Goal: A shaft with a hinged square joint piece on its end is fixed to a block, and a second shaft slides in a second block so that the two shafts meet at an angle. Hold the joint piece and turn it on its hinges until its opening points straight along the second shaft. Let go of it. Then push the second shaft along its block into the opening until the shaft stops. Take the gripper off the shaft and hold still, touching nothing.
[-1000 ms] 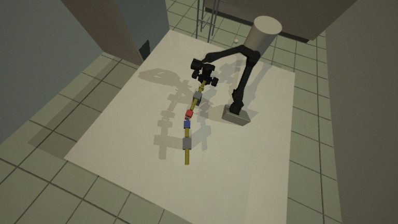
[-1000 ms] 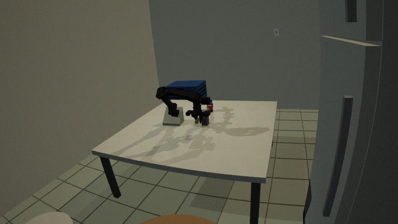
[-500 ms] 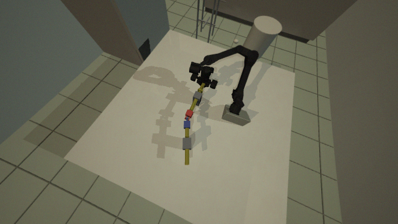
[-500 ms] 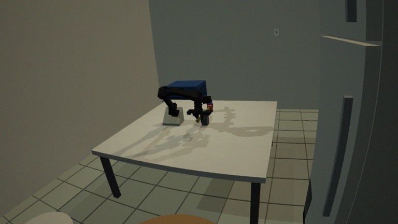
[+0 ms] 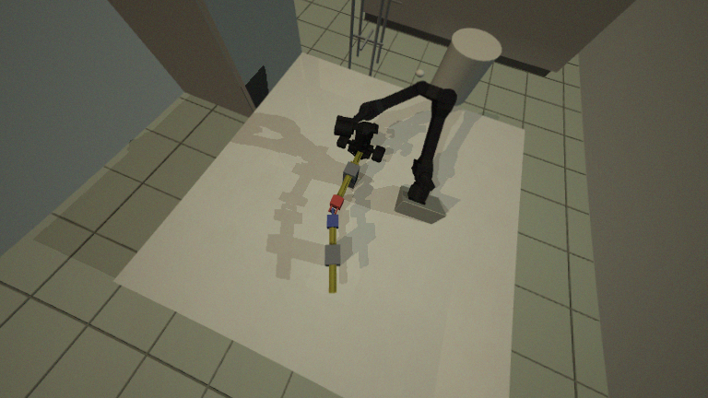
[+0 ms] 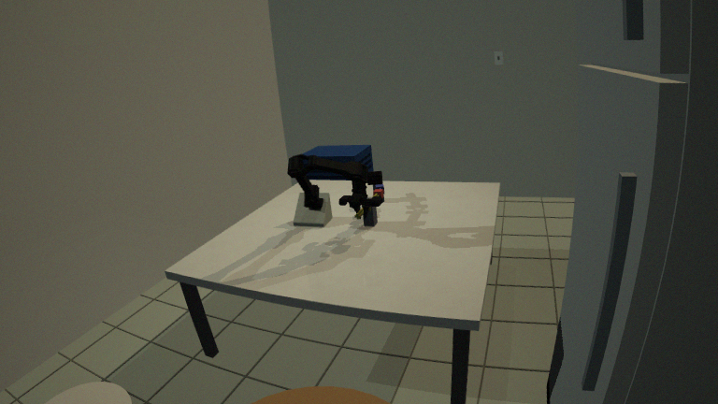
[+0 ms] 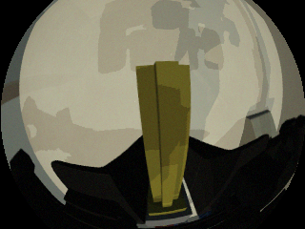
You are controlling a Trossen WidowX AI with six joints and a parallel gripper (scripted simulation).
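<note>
Tool (image 5: 365, 150) (image 6: 360, 208) (image 7: 160, 136) nearly closed, gripping yellow sliding shaft (image 5: 358, 156) (image 7: 167, 114) above near gray block (image 5: 350, 169), shaft running through that block to red joint piece (image 5: 336, 202), blue piece (image 5: 332, 221) and fixed shaft (image 5: 332, 278) beyond.

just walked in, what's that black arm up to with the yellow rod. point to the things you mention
The arm's gripper (image 5: 365, 147) is shut on one end of a yellow rod (image 5: 344, 186) (image 7: 164, 114), which runs through a grey block (image 5: 351, 169). The rod's far end reaches the red joint piece (image 5: 336, 202). That piece is hinged to a blue one (image 5: 332, 221) on a second rod (image 5: 332, 278), set at an angle through another grey block (image 5: 332, 254). Whether the rod is fully in can't be told.
</note>
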